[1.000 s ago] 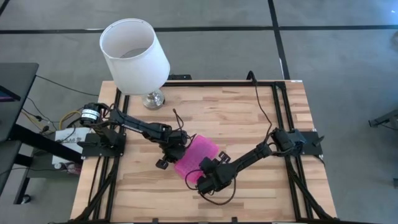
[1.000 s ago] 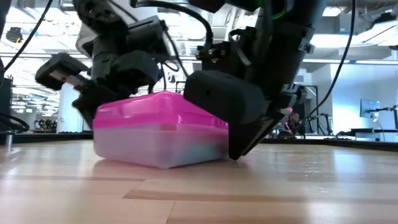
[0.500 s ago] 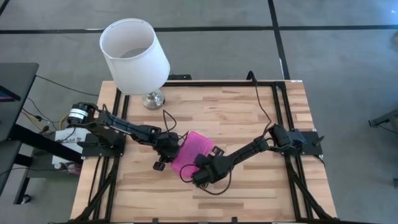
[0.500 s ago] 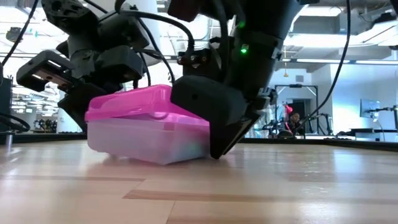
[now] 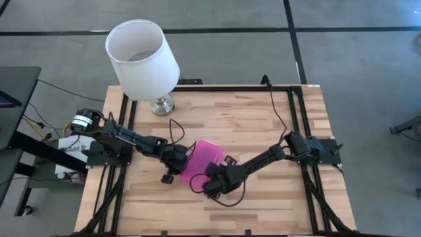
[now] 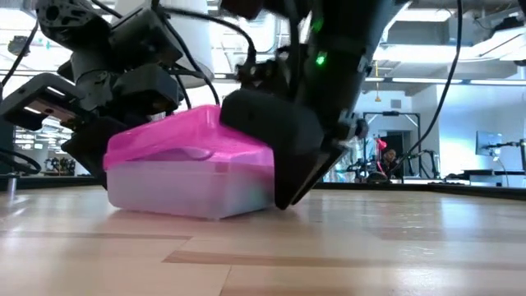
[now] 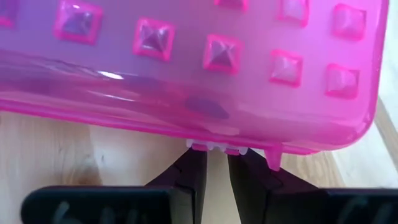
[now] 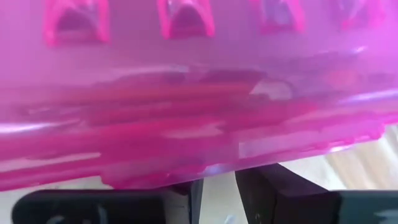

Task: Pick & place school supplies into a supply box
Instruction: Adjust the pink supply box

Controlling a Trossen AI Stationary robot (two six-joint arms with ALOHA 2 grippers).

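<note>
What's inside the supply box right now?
The supply box is partly open under its pink lid. Through the clear base only a hazy bluish tint shows; the contents themselves can't be made out.

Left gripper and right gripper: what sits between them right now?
The pink-lidded supply box, flanked by the left gripper and right gripper; clearest in the high view.

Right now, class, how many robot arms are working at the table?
2: the left end effector beside the pink box, the right end effector at its opposite side.
</note>
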